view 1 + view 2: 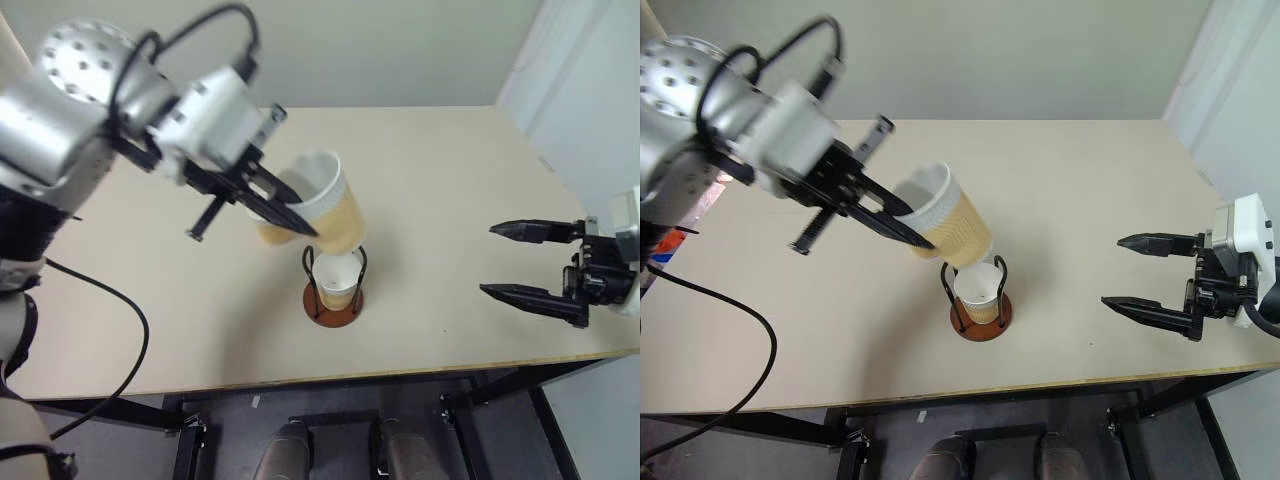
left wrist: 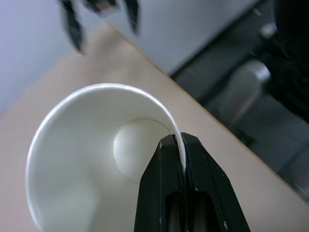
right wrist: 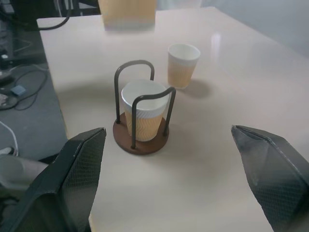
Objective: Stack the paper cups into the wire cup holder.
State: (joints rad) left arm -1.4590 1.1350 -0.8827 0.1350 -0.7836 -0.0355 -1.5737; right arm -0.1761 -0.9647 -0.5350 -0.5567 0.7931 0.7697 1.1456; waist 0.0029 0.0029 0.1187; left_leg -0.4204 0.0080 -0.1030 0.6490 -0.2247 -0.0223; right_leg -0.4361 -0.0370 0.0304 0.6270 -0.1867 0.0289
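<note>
**Cup transfer in progress: second cup hanging above holder**

Table is carrying the work. I am holding my left gripper pinched shut on a paper cup, one finger inside the wall and one outside, at the rolled rim. The cup is hanging tilted, just above the wire cup holder, which is standing near the table's front edge with one cup already seated upright inside its loops. A third cup is standing on the table just beside the holder. My right gripper is hanging open and empty, well apart.

Assessment: cup is light, thin-walled and easily crushed; gripping at the stiffer rim appears soundest.
</note>
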